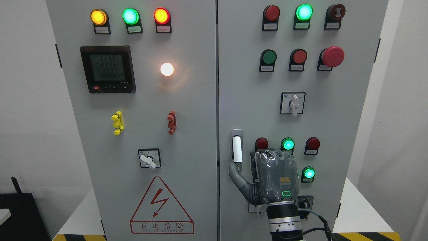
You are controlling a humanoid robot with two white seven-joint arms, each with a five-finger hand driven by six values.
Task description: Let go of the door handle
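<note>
The door handle [237, 148] is a white upright bar in a silver mount, at the left edge of the cabinet's right door [334, 100]. My right hand [248, 162] comes up from the bottom edge, its back towards me, just right of the handle. Its thumb [235, 172] is spread out to the left and its tip touches the mount just below the white bar. The other fingers [271, 155] point at the door panel, beside the handle and not around it. The hand holds nothing. The left arm is out of view.
The grey cabinet has two closed doors with lamps, push buttons, a red mushroom button [332, 56], rotary switches [293, 103] and a meter [107, 69]. Lit green lamps [309, 173] sit close to my hand. White walls stand on both sides.
</note>
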